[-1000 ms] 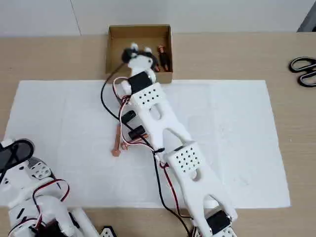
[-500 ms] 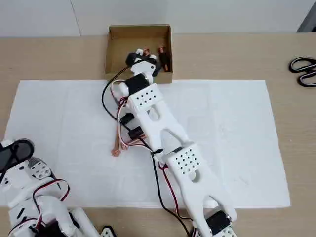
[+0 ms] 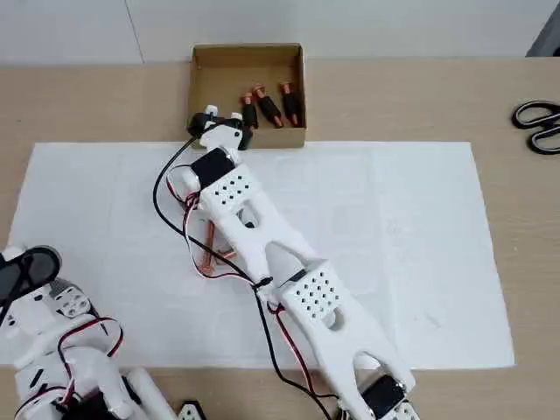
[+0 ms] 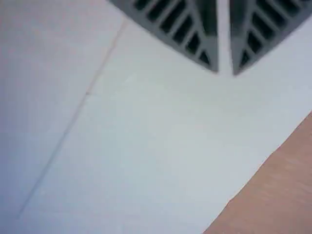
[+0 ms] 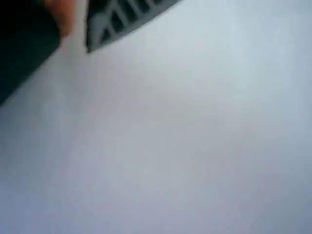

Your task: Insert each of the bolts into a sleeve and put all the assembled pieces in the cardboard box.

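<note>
L arm sits folded at the near-left of the table [image 3: 394, 96], over the near-left corner of the white paper sheet [image 3: 394, 227]. L gripper [image 4: 224, 69] points down at the sheet close to its edge, where bare wood shows. Its two grey ribbed fingers [image 4: 192, 31] are drawn almost together, w/ only a thin slit btwn them & nothing in it.

Next over, a copper-coloured piece [image 3: 208, 241] lies on the sheet, partly under the R arm & its red/black wires (can't tell if it's a bare bolt or already sleeved).

R arm stretches diagonally from the near edge up toward the far side. R gripper [image 3: 220, 124] is at the front-left corner of the cardboard box [image 3: 248, 54], overlapping its front wall. Can't tell whether it's apart or together: its wrist view is too blurred, just white sheet w/ a dark mass & a grey ribbed bit at one corner.

The box stands on bare wood, right at the sheet's far edge. Inside, 3 assembled pieces [image 3: 267, 105] lie side by side toward the front-right, each a black sleeve w/ copper ends.

Far right, black-handled scissors [image 3: 538, 127] lie on the wood, well apart from the rest.
</note>
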